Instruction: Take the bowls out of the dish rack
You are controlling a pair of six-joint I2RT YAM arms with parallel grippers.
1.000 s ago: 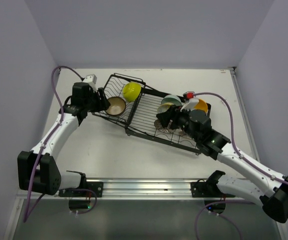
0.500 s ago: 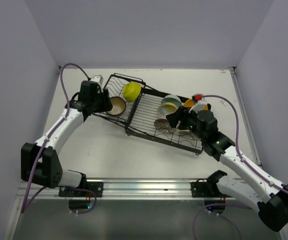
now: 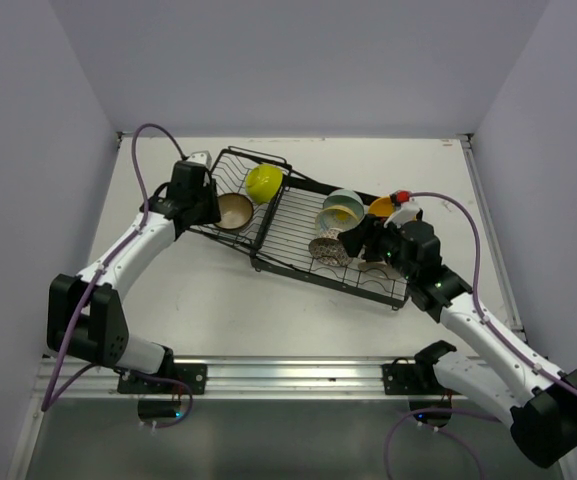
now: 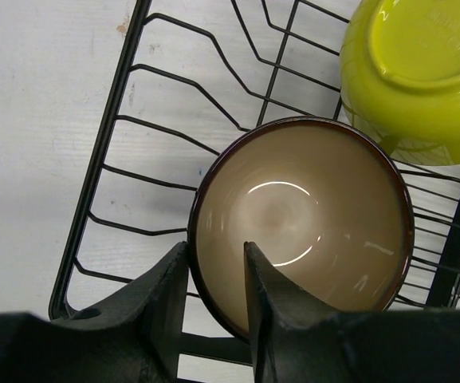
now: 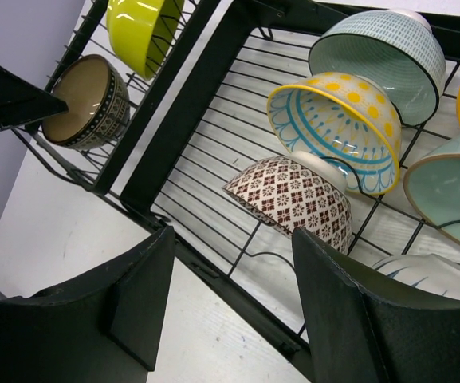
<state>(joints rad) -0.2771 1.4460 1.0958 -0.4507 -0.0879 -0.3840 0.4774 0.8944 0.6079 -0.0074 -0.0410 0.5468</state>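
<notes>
The fingers of our left gripper (image 4: 214,251) straddled the near rim of the brown bowl (image 4: 301,215) in the dish rack (image 4: 110,120), apart, seemingly not pinching; we feared a shallow bite might slip. Our right gripper (image 5: 233,235) gaped empty.

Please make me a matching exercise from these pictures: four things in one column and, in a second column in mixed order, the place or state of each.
1. yellow-green bowl
2. brown bowl
3. patterned bowl
4. right gripper

a. fingers open, holding nothing
b. on the flat section of the dish rack
c. left fingers astride its rim
d. tipped over in the basket section, untouched

Pairs: 1-d, 2-c, 3-b, 4-a
</notes>
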